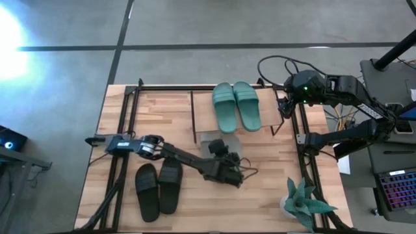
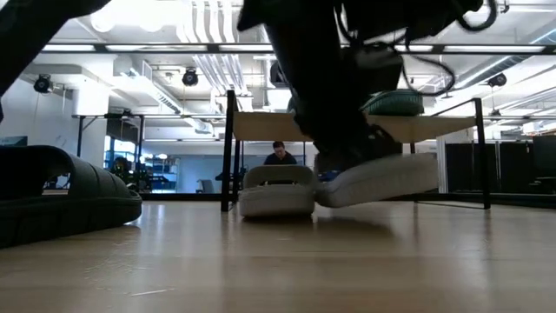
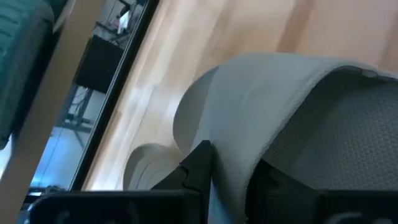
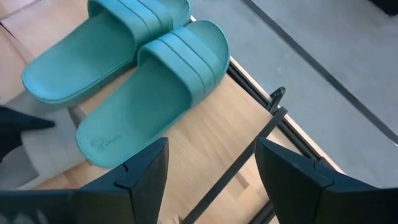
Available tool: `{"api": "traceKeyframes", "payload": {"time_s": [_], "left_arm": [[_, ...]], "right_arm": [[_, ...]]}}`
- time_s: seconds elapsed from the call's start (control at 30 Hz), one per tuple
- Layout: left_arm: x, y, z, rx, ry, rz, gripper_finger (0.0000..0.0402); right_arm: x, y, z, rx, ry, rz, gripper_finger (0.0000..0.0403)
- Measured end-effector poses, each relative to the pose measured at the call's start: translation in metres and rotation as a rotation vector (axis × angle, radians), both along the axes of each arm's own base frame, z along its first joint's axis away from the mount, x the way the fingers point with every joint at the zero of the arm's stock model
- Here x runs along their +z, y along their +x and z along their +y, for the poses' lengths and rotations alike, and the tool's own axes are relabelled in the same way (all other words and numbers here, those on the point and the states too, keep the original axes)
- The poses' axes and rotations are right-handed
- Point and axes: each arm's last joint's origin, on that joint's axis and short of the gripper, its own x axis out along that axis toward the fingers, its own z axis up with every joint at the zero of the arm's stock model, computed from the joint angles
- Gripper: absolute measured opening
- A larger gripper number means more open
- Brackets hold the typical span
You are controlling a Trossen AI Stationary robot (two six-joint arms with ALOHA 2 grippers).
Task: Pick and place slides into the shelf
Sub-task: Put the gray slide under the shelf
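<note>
Teal slides (image 1: 235, 106): pair side by side on top of shelf (image 1: 266, 116), far-centre of table (image 1: 273, 195); also seen close in R wrist view (image 4: 134, 68).
Grey slides (image 1: 214, 144): at shelf's near edge, partly under its plank; one tilted off table in low view (image 2: 378, 178), other flat (image 2: 278, 189).
Black slides (image 1: 158, 188): pair on table, near-left, well apart from shelf.
Left tool (image 1: 224, 170): at grey slides; fingers (image 3: 199, 165) clamped on strap of grey slide.
Right tool (image 4: 211, 171): above shelf's right end, fingers apart, holding nothing.
Plant (image 1: 305, 201): near-right corner of table.
</note>
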Motion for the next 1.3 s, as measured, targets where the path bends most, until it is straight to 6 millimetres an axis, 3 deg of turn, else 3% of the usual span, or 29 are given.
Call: {"api": "traceKeyframes", "payload": {"time_s": [0.27, 0.53, 0.67, 0.8, 1.07, 1.3], "left_arm": [[-0.004, 0.000, 0.017, 0.030, -0.012, 0.038, 0.0055], [-0.003, 0.000, 0.014, 0.061, -0.118, -0.025, 0.0159], [0.006, -0.001, 0.003, 0.014, -0.117, -0.016, 0.0208], [0.025, -0.006, -0.014, -0.033, -0.133, -0.050, 0.0231], [0.070, -0.026, -0.041, -0.095, -0.139, -0.142, 0.0233], [0.121, -0.048, -0.050, -0.078, -0.158, -0.317, 0.0227]], "right_arm": [[-0.001, -0.001, 0.000, -0.003, 0.005, 0.009, 0.0231], [-0.001, -0.001, 0.000, 0.001, 0.003, 0.011, 0.0231], [-0.001, -0.001, 0.000, 0.001, 0.003, 0.011, 0.0231], [-0.001, -0.001, 0.000, 0.002, 0.003, 0.012, 0.0231], [-0.001, -0.002, 0.001, 0.004, 0.016, 0.018, 0.0231], [-0.010, -0.013, 0.017, 0.094, 0.287, 0.058, 0.0215]]}}
